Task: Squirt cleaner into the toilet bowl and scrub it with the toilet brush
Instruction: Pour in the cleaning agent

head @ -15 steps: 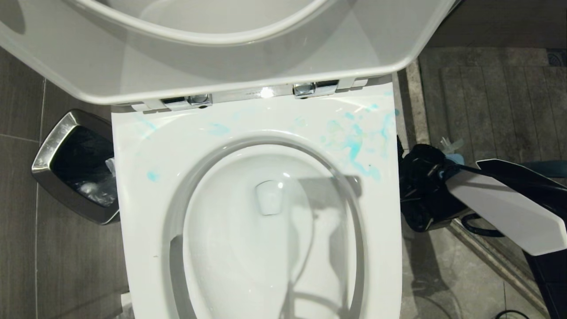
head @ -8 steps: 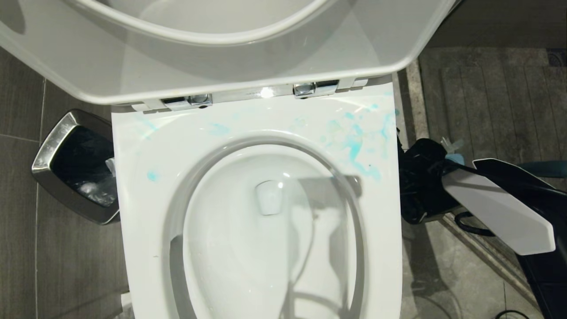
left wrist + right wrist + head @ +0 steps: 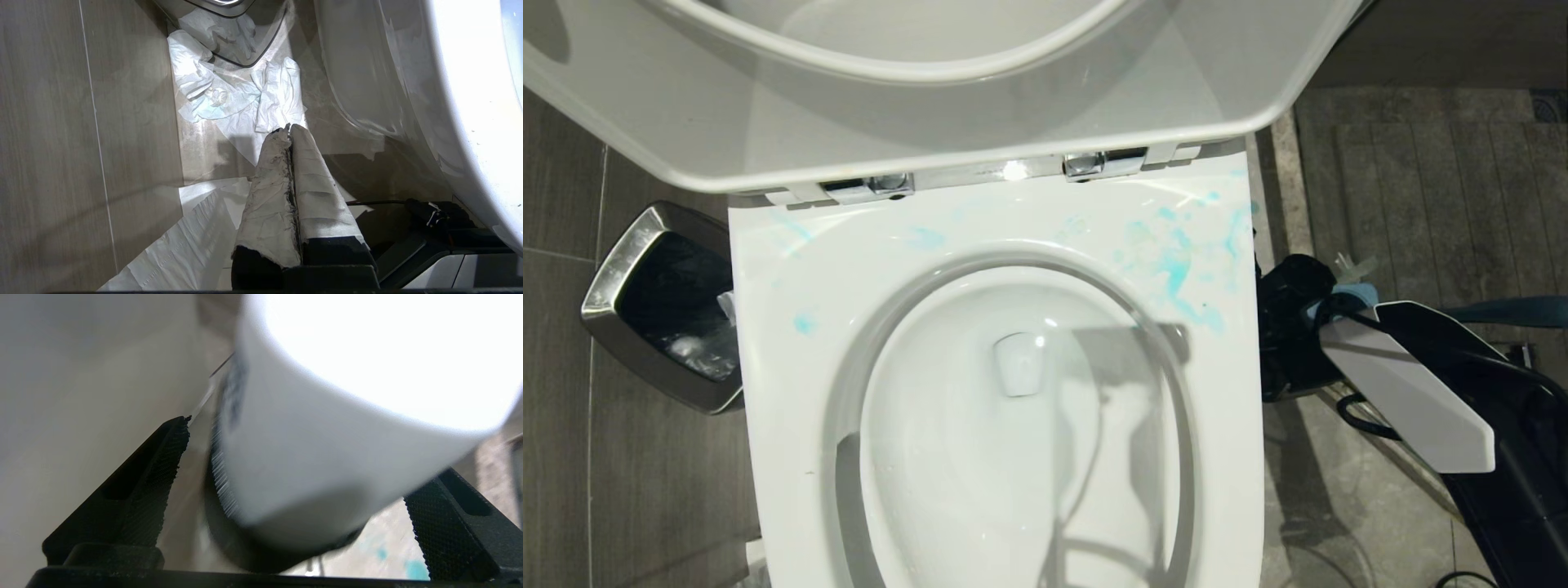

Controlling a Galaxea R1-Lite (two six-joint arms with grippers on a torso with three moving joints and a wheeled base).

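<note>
The toilet bowl (image 3: pixel 1013 425) fills the middle of the head view, lid up, with teal-blue cleaner smears on its rim (image 3: pixel 1176 273). My right gripper (image 3: pixel 1286 327) hangs low beside the bowl's right side. In the right wrist view it (image 3: pixel 314 447) is open, its black fingers (image 3: pixel 163 469) standing apart around a white round container (image 3: pixel 327 449) with a dark ribbed ring, seemingly the cleaner bottle; no cap shows. A slim blue-grey bar (image 3: pixel 1511 312) behind the right arm may be the toilet brush's handle. My left gripper (image 3: pixel 289 129) is shut and empty, parked low by the toilet's base.
A steel square-rimmed waste bin (image 3: pixel 621 269) with a black liner stands left of the toilet. Crumpled white tissue (image 3: pixel 229 94) lies on the floor ahead of the left gripper. Teal drops (image 3: pixel 414 569) dot the floor under the right gripper. A raised tiled step (image 3: pixel 1421 180) lies right.
The right arm has drawn left and up in the head view, its white forearm cover sliding toward the toilet. The toilet and bin are unchanged.
</note>
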